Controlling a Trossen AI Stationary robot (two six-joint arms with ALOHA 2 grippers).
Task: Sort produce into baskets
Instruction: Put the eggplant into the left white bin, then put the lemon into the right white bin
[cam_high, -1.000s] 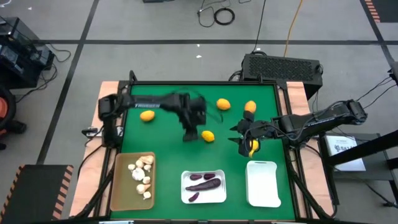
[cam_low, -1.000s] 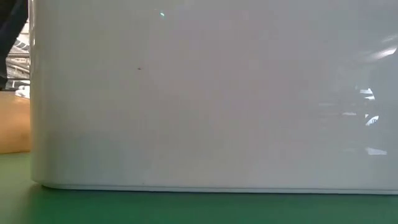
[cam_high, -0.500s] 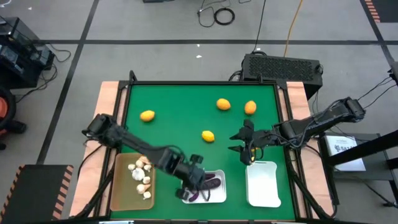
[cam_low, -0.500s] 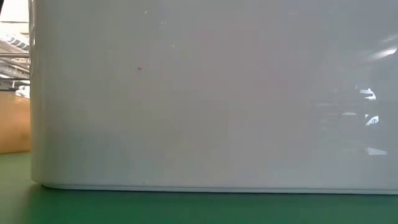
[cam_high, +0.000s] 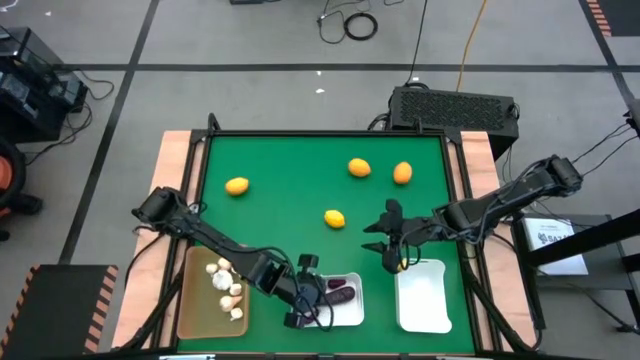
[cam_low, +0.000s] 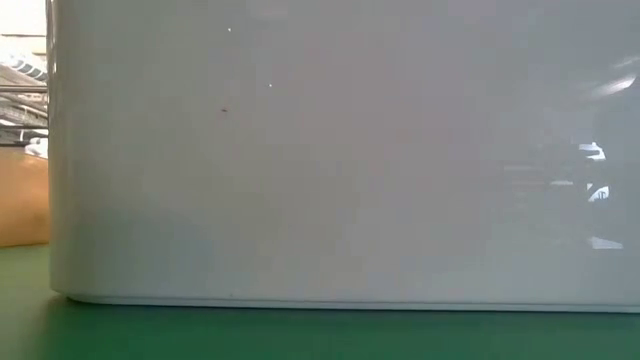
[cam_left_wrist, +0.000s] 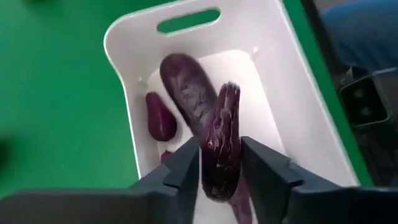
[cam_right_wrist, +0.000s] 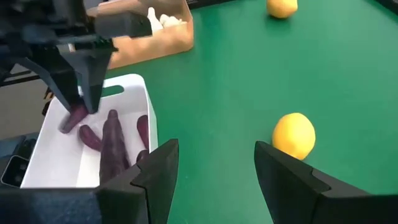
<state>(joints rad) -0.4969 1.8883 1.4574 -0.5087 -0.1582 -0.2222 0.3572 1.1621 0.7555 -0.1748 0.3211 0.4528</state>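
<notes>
In the high view, the left end effector (cam_high: 305, 305) hangs over the middle white basket (cam_high: 352, 312) at the lower centre of the green worktop (cam_high: 290, 160). The left wrist view shows its fingers (cam_left_wrist: 186, 168) opening to release a dark purple eggplant (cam_left_wrist: 222, 146) lengthwise above the basket's floor, over a larger eggplant (cam_left_wrist: 186, 93) and beside a small one (cam_left_wrist: 160, 117) lying in the tray.

The right end effector (cam_high: 392, 252) sits at the lower right of the high view, just above the upper edge of the empty-looking right white basket (cam_high: 424, 300). In the right wrist view its fingers (cam_right_wrist: 155, 171) are spread apart and grasp nothing.

The tan-brown basket (cam_high: 195, 300) at the lower left holds whitish garlic bulbs (cam_high: 222, 280). Four citrus fruits lie loose on the worktop: an orange one (cam_high: 237, 185) at the left, another (cam_high: 359, 167) at upper centre, one (cam_high: 402, 173) just to its right, and a yellow one (cam_high: 335, 218) near the middle.

The low view is filled by a white basket wall (cam_low: 340, 160) close to the camera.
</notes>
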